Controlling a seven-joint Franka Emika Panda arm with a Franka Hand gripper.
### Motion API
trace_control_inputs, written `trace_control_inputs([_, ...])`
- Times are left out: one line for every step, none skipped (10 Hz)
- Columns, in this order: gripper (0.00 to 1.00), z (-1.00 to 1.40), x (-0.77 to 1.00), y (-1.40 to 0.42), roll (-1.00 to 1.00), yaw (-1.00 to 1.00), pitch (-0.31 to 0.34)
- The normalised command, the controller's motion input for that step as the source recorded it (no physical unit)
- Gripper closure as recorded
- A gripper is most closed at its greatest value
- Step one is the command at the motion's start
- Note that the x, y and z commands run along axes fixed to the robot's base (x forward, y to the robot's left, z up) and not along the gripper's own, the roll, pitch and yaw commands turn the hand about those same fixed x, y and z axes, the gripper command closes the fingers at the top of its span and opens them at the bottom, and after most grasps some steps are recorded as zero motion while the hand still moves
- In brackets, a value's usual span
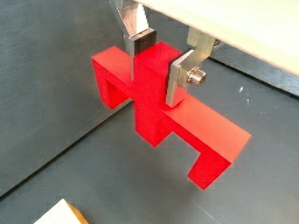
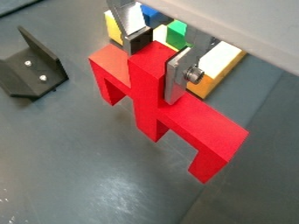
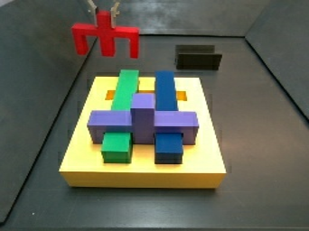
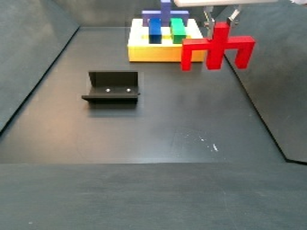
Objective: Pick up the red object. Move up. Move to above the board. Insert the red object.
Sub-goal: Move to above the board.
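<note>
- The gripper (image 1: 162, 63) grasps the red object (image 1: 163, 114) by its central stub, holding it in the air.
- In a side view, the red object (image 3: 107, 37) hangs above the floor, beyond the board's (image 3: 145, 167) far-left corner.
- The fixture (image 4: 111, 88) stands well apart.

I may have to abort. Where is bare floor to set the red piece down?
The hand holds the red piece in the air beside the board. The widest bare floor lies in front of the fixture. The board itself is crowded with blocks.
</note>
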Motion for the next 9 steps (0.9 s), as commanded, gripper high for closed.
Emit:
trace_control_inputs([1.0,1.4,-0.02,0.0,0.0,0.01,0.027])
trace_control_inputs([1.0,1.4,-0.06,0.0,-0.01,0.0,0.028])
trace_control_inputs([1.0,1.4,0.0,0.0,-0.03,0.0,0.013])
trace_control_inputs([1.0,1.4,0.05,0.0,-0.03,0.0,0.05])
trace_control_inputs([1.0,0.64,0.03,-0.01,-0.04,-0.01,0.106])
trace_control_inputs([1.0,0.18,0.04,0.0,-0.03,0.0,0.068])
trace_control_inputs([1.0,0.27,0.79,-1.4,-0.08,-0.06,0.068])
trace_control_inputs([1.0,0.25,0.79,-1.4,-0.01,-0.05,0.101])
trace_control_inputs([1.0,0.23,0.86,-1.4,0.0,-0.02,0.174])
